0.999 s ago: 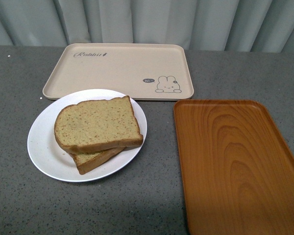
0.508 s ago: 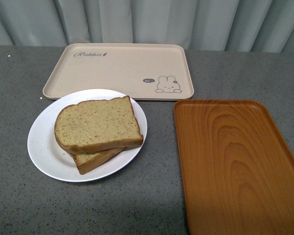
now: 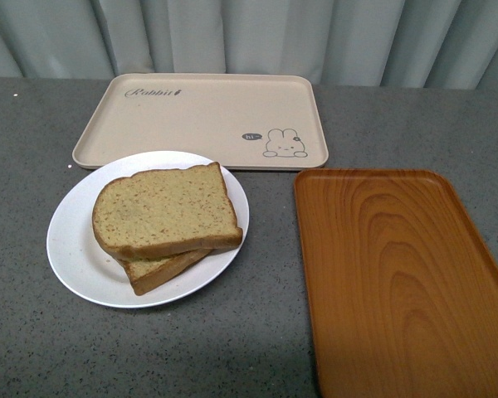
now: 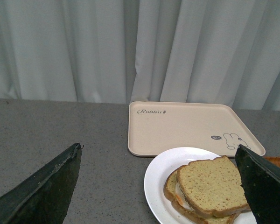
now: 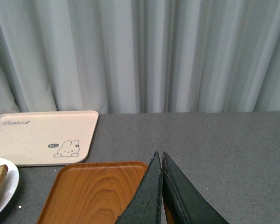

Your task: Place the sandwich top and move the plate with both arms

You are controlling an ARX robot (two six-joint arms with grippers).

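Note:
The sandwich top (image 3: 164, 211), a thick speckled tan slice, lies skewed on a lower slice (image 3: 162, 269) on the white plate (image 3: 75, 249), left of centre on the grey table. No arm shows in the front view. In the left wrist view my left gripper (image 4: 157, 147) hangs open above and short of the plate (image 4: 158, 182), its black fingers (image 4: 46, 186) spread wide either side of the sandwich top (image 4: 211, 184). In the right wrist view my right gripper (image 5: 158, 153) is shut on nothing, over the near end of the wood-grain tray (image 5: 93, 191), with the plate's rim (image 5: 9, 184) off to one side.
A beige rabbit-print tray (image 3: 203, 116) lies behind the plate, nearly touching its rim. The orange-brown wood-grain tray (image 3: 398, 282) fills the table's right side, a hand's width from the plate. Grey curtains close off the back.

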